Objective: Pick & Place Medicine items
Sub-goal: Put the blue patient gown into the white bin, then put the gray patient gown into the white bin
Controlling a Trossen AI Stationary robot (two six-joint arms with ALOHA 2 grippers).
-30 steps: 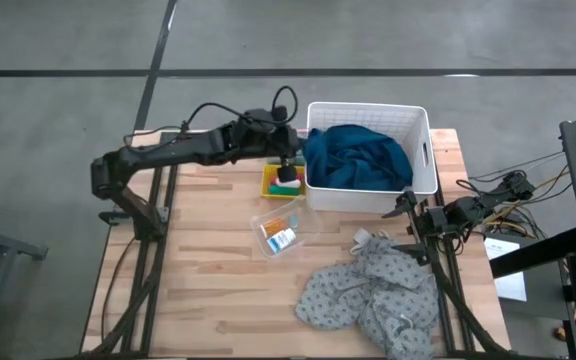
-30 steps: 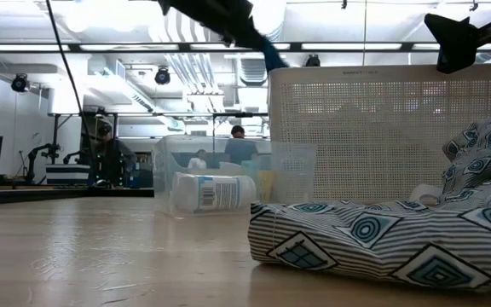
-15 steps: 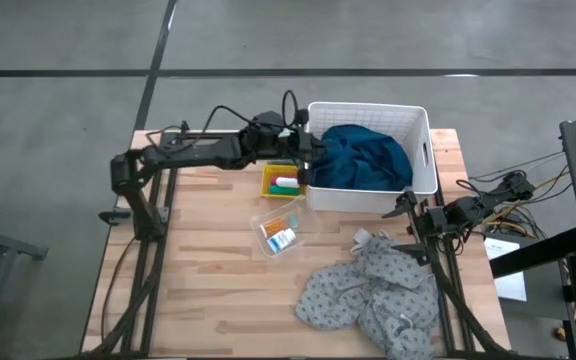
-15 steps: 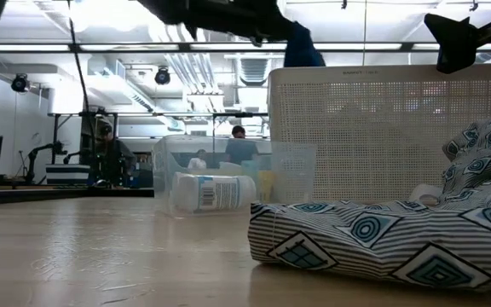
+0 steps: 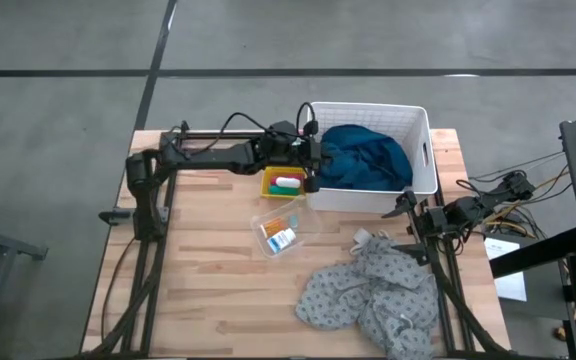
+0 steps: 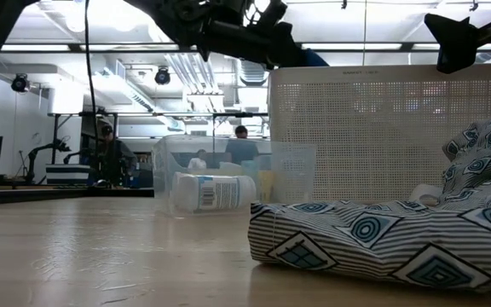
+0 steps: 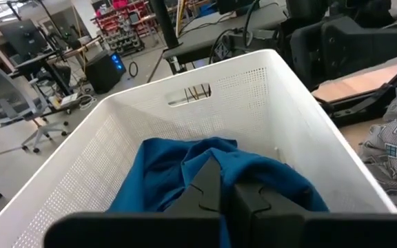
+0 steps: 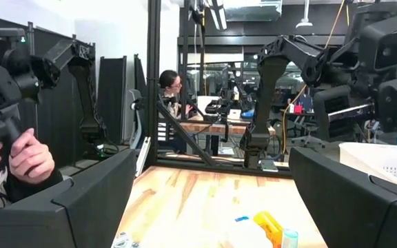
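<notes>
In the high view, the left tool (image 5: 313, 165) is seen closed at the near-left rim of the white basket (image 5: 420, 125), in which a blue cloth (image 5: 363, 155) lies. Whether anything is pinched there cannot be told. A white tube (image 5: 288, 182) rests in the yellow tray (image 5: 271, 187); the bottle (image 5: 281, 239) and an orange pack (image 5: 286, 222) lie in the clear box (image 5: 268, 215) on the counter (image 5: 208, 260). The right tool (image 5: 415, 215) is parked wide at the counter's right edge beside a grey cloth (image 5: 368, 295).

In the low view, the bottle is seen lying flat.

Sorting is judged partly done.
</notes>
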